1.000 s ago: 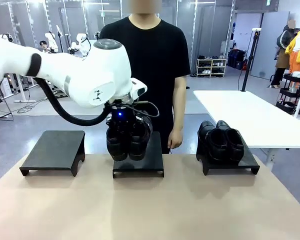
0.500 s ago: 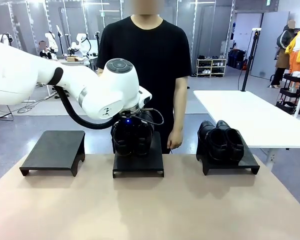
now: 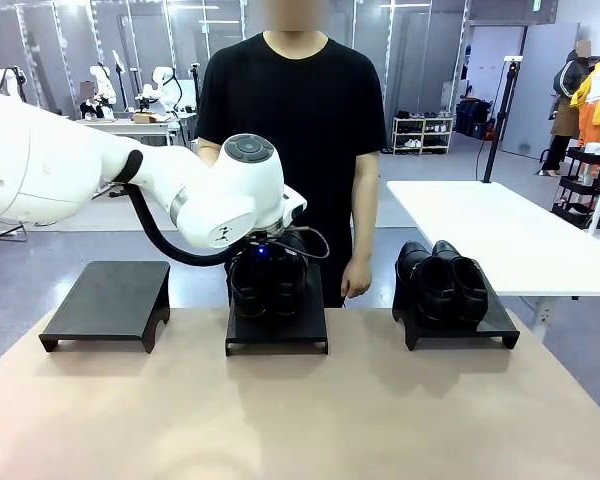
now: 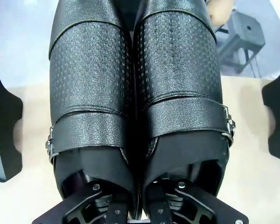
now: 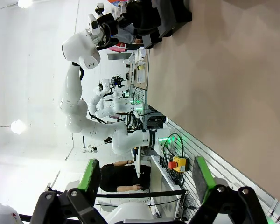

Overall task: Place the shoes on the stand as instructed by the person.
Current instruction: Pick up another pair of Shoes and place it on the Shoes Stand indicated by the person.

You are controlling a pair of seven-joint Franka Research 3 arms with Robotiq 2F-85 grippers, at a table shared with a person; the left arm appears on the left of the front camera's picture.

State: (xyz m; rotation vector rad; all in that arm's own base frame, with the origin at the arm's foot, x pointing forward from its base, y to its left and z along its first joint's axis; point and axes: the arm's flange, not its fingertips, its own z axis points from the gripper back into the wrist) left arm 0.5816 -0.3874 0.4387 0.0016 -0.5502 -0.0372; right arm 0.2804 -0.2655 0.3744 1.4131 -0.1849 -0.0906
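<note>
White left arm (image 3: 110,175) reaches over the middle stand (image 3: 277,325); its fingers (image 4: 135,205) grip paired shoes (image 4: 135,93).

Shoes (image 4: 135,93) in black leather — embossed with a fine grid over the vamp, pebbled on the buckled straps, small metal buckles at the sides. Second pair (image 3: 442,282) smooth and glossy. Stands (image 3: 108,300) matt black, smooth. Desk (image 3: 300,410) matt beige, even. White arm (image 3: 100,175) of glossy plastic. Right pincer (image 5: 142,179) black with green pads (image 5: 199,173).
</note>
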